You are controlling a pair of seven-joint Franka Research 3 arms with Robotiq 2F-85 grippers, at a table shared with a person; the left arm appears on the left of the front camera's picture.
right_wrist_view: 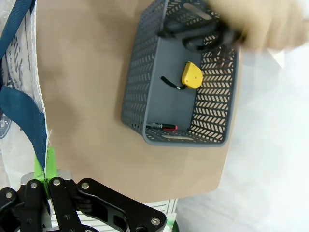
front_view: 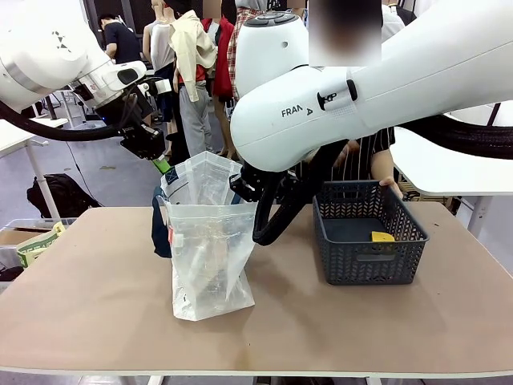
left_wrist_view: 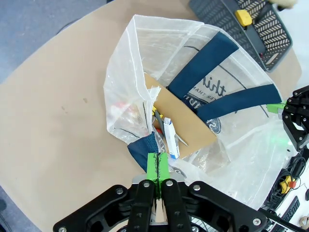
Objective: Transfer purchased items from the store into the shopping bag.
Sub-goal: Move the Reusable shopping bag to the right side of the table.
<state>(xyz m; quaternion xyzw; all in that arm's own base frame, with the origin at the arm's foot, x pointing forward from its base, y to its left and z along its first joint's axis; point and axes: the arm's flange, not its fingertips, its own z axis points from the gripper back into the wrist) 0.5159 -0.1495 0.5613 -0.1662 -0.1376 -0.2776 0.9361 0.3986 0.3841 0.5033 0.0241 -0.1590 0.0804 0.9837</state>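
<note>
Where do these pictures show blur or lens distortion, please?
Right wrist view: the person's hand at the basket rim is smeared by motion. Left wrist view: the shopping bag is sharp, but the table edge bows. Front view: evenly lit and sharp.

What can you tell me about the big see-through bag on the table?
The shopping bag is see-through white plastic with dark blue handles and a round printed logo. It stands upright on the tan table. The robot's left hand and right hand each pinch its rim, holding the mouth open. Inside lie a tan card and a small white box.
</note>
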